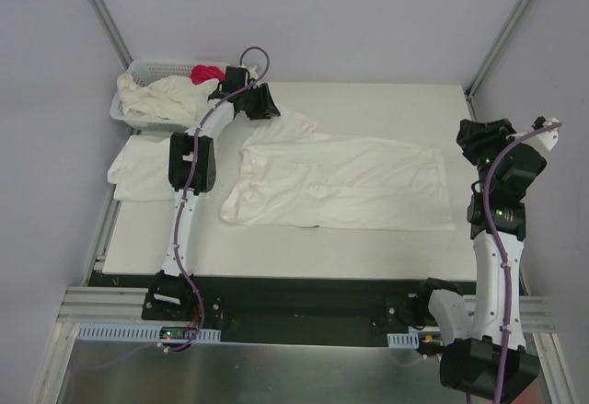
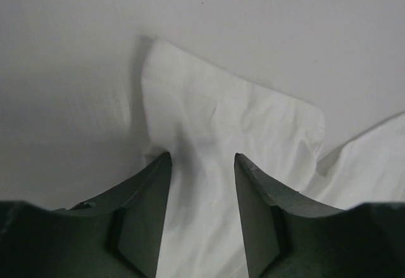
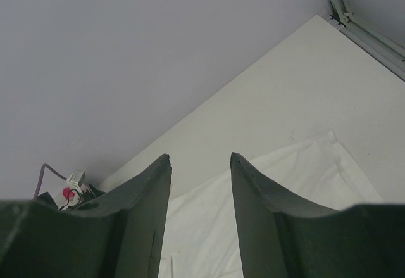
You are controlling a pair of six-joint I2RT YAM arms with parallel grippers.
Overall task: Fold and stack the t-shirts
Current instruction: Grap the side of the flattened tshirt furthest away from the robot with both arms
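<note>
One white t-shirt [image 1: 340, 183] lies spread flat across the middle of the table. My left gripper [image 1: 267, 106] is down at its far left sleeve. In the left wrist view the sleeve [image 2: 215, 132] runs between the two fingers, and my left gripper [image 2: 202, 157] has its jaws apart, astride the cloth. Another t-shirt [image 1: 138, 169] lies folded at the table's left edge, and more crumpled t-shirts [image 1: 166, 98] fill the basket. My right gripper [image 1: 469, 137] is held high off to the right of the shirt; in its wrist view my right gripper [image 3: 200, 157] stands open and empty, with the shirt's hem [image 3: 304, 170] below.
A white lattice basket [image 1: 138, 71] stands at the far left corner with a pink-red cloth [image 1: 206, 74] on top of the shirts in it. Grey walls and metal frame posts [image 1: 502, 40] close in the table. The left arm's links [image 1: 189, 174] pass over the folded shirt.
</note>
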